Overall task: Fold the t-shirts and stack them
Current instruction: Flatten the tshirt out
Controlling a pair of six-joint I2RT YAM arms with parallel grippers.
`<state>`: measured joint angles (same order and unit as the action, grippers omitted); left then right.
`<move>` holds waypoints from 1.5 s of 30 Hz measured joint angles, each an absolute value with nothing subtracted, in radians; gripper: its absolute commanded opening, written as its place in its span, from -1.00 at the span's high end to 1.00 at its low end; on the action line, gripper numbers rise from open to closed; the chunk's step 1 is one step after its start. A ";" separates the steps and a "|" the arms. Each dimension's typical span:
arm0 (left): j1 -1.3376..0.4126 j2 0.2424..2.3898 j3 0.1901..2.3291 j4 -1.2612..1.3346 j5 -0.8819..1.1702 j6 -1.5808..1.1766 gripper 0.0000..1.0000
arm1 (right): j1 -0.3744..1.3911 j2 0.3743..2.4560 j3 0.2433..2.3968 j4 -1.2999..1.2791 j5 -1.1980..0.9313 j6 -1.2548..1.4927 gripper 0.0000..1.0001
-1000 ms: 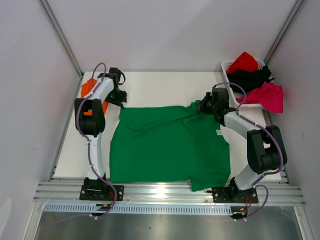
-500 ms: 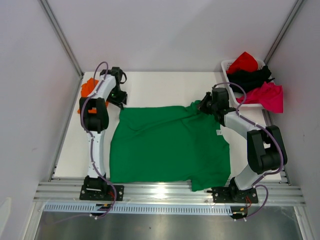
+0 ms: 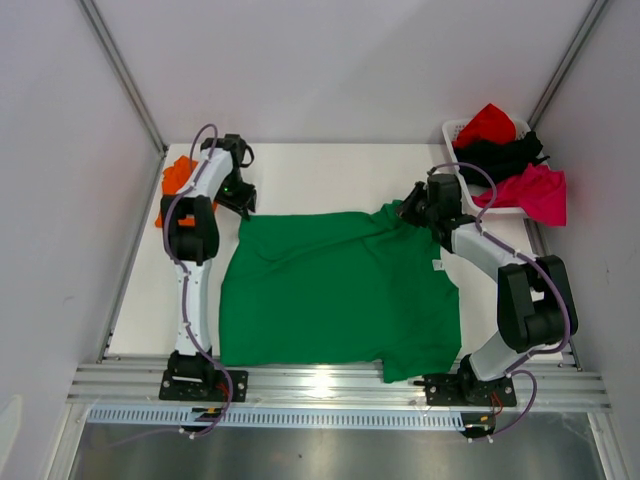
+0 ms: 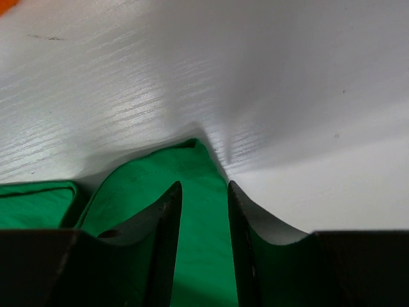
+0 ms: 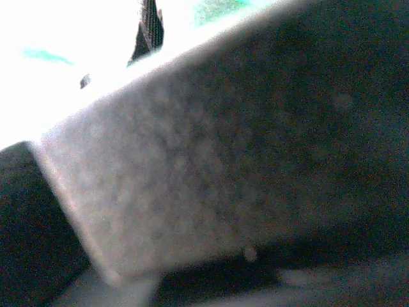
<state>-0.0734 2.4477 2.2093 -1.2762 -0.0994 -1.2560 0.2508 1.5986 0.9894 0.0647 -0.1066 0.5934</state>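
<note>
The orange t-shirt (image 3: 174, 184) lies bunched to the left of the green t-shirt (image 3: 335, 295), near its far left corner. The green t-shirt itself is spread flat on the white table (image 3: 320, 175), in front of both arms. It is not yet folded, and its far edge has some wrinkles.

The left gripper (image 3: 243, 204) is low over that far left corner. In the left wrist view its two fingers (image 4: 167, 217) stand a narrow gap apart, with a raised peak of the green cloth between them. They do not look fully pressed together.

The right gripper (image 3: 410, 212) is at the far right corner of the green t-shirt, beside the collar. The right wrist view is blurred and blocked, so it is not possible to tell whether this pincer is closed.

To the right of the green t-shirt, a white basket (image 3: 450, 130) holds a red t-shirt (image 3: 487, 122), a black t-shirt (image 3: 500, 155) and a magenta t-shirt (image 3: 535, 190).

The step seems to be the taking of both far corners for the first fold. The next move probably calls for a firm pinch at each corner, then an even lift toward the near hem.
</note>
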 measured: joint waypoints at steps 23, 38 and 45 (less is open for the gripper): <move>-0.008 2.482 2.211 -1.280 -0.007 -1.224 0.02 | 0.225 1.548 0.957 0.064 -0.115 0.593 0.95; 0.055 2.467 2.165 -1.276 0.108 -1.191 0.03 | 0.225 1.548 0.957 0.066 -0.133 0.602 0.94; 0.055 2.467 2.164 -1.267 0.112 -1.163 0.89 | 0.225 1.554 0.957 0.081 -0.142 0.611 0.94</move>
